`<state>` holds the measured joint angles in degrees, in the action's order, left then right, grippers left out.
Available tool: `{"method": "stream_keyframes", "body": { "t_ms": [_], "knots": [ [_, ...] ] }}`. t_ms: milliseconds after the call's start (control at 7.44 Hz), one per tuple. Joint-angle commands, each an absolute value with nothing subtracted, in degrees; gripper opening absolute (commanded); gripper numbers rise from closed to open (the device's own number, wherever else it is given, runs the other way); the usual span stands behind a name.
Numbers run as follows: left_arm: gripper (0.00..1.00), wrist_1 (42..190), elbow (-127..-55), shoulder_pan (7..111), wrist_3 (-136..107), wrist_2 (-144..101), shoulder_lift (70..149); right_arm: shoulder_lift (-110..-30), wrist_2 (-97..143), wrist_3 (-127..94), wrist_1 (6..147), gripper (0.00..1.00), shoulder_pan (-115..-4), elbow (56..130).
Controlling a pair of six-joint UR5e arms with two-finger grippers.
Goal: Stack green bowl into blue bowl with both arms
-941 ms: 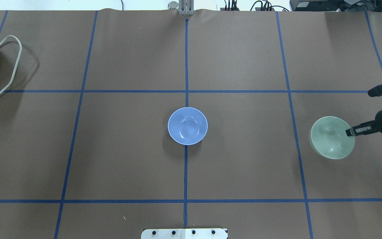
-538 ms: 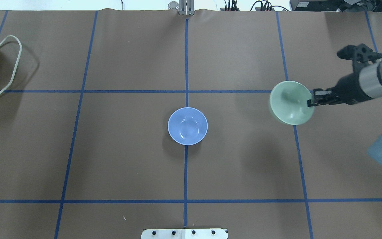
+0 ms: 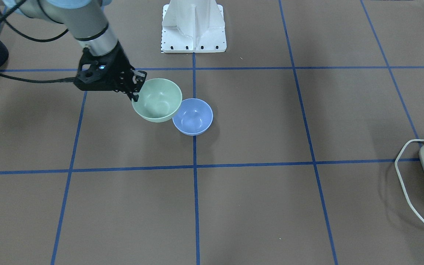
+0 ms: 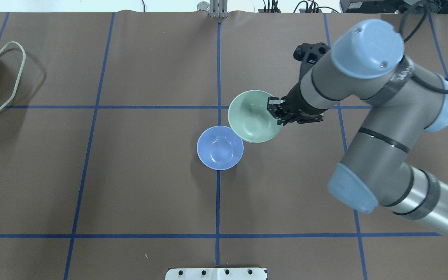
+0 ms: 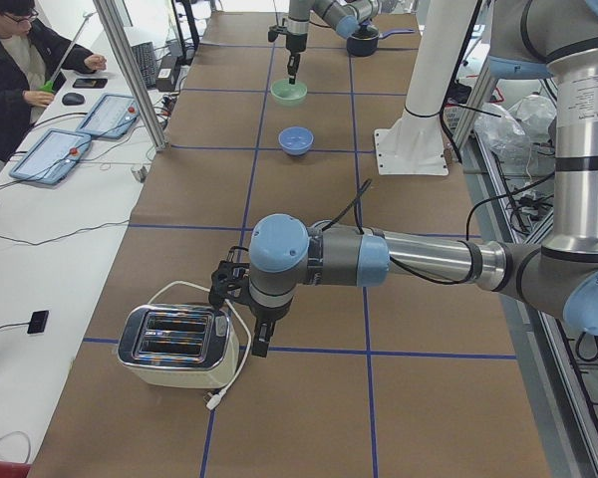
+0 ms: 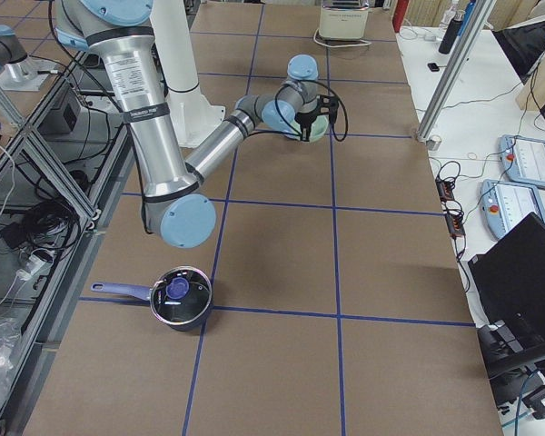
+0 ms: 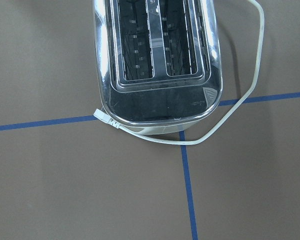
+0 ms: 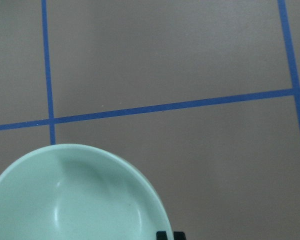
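The green bowl (image 4: 253,116) hangs tilted above the table, held at its rim by my right gripper (image 4: 276,111), which is shut on it. It also shows in the front view (image 3: 156,99) and the right wrist view (image 8: 75,200). The blue bowl (image 4: 220,147) sits upright and empty on the table's centre line, just beside and below the green bowl, whose edge overlaps its rim in both views (image 3: 193,116). My left gripper (image 5: 259,344) hovers by the toaster at the table's far left end; I cannot tell whether it is open or shut.
A chrome toaster (image 7: 157,60) with a loose white cord (image 4: 10,77) stands at the left end. The white fixed stand (image 3: 193,25) is at the robot's side. A dark pot with a lid (image 6: 183,298) sits at the right end.
My right arm has carried the green bowl from the table's right edge leftward to just beside the blue bowl. The blue bowl has not moved.
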<state>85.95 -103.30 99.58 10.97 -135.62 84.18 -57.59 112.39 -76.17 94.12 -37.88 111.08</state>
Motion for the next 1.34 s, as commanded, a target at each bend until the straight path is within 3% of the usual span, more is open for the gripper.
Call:
{"method": "stream_keyframes", "body": {
  "t_ms": [0,1210],
  "knots": [
    [0.99,86.22,-103.18,99.58,10.99,-135.62,83.94,-51.95,104.88,-81.12,94.75,0.00,-31.23,103.65],
    [0.99,86.22,-103.10,99.58,10.99,-135.62,83.94,-50.89,103.27,-80.86,90.65,0.00,-27.42,96.96]
  ]
}}
